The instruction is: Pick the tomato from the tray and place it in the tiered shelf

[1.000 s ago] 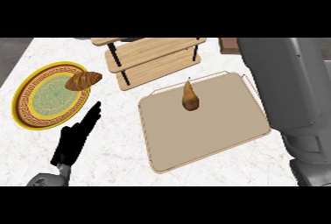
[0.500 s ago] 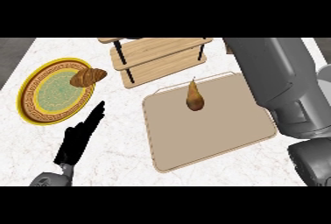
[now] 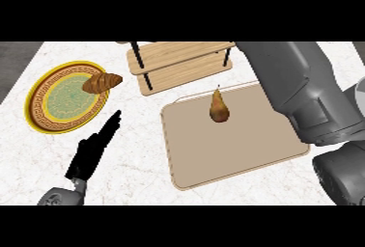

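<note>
A beige tray (image 3: 228, 154) lies right of centre. On its far part stands one brown, pear-shaped fruit (image 3: 219, 107), upright with its stem up; I see no red tomato. Just beyond the tray stands the wooden tiered shelf (image 3: 178, 62) with black posts. My left hand (image 3: 89, 157) lies at the lower left on the counter, fingers straight and pointing away, left of the tray and holding nothing. My right forearm (image 3: 299, 91) rises along the tray's right edge to the view's top. Its hand is out of sight.
A yellow-rimmed green plate (image 3: 57, 101) sits at the far left with a croissant (image 3: 102, 83) on its right rim. White marble counter (image 3: 143, 144) shows between my left hand and the tray.
My right forearm has swung up and leftward, now covering the tray's right edge and reaching beside the shelf. The left hand and the fruit keep their places.
</note>
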